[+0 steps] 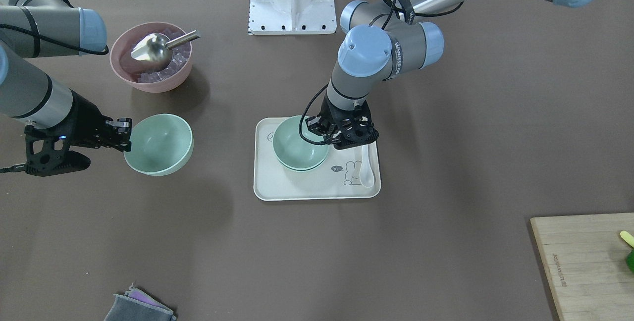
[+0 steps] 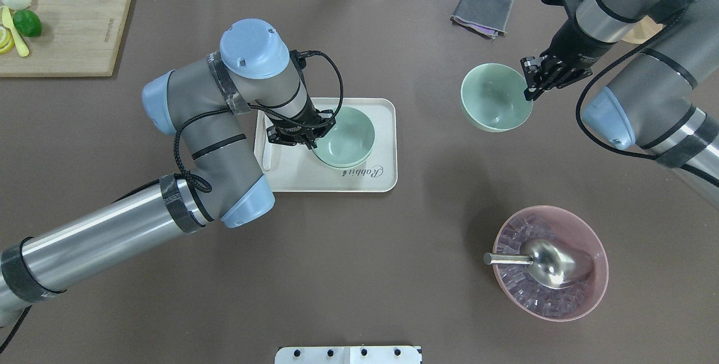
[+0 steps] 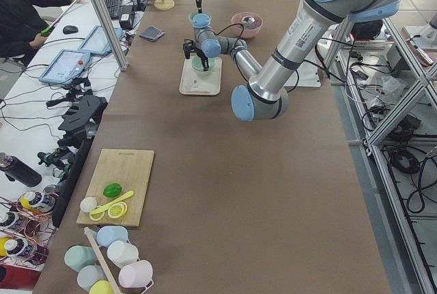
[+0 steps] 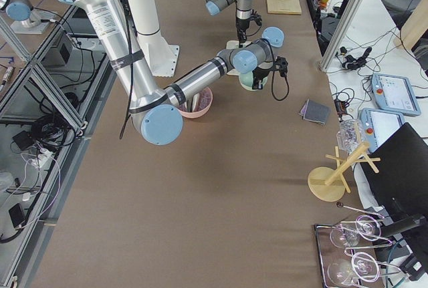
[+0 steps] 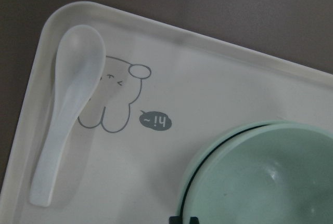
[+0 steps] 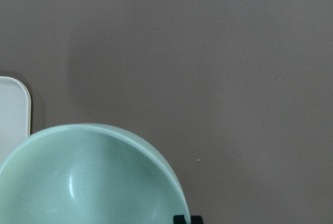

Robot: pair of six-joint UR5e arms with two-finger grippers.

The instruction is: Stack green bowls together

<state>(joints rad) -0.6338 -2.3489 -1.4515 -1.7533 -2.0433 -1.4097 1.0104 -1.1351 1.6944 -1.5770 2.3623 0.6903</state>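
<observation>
Two green bowls (image 1: 298, 145) sit nested on the cream tray (image 1: 297, 187) at mid-table. My left gripper (image 1: 323, 134) is shut on the upper bowl's rim on the spoon side; the left wrist view shows both rims (image 5: 260, 182). My right gripper (image 1: 127, 135) is shut on the rim of the third green bowl (image 1: 158, 144) and holds it tilted above the table, apart from the tray. In the overhead view this bowl (image 2: 496, 97) is right of the tray (image 2: 292, 170), with the right gripper (image 2: 531, 80) at its right edge. It fills the lower left of the right wrist view (image 6: 88, 182).
A pink bowl (image 1: 151, 57) with ice and a metal scoop stands beside the right arm. A white spoon (image 1: 367, 167) lies on the tray by the left gripper. A wooden cutting board (image 1: 584, 261) and a grey cloth (image 1: 138, 306) lie at the operators' edge.
</observation>
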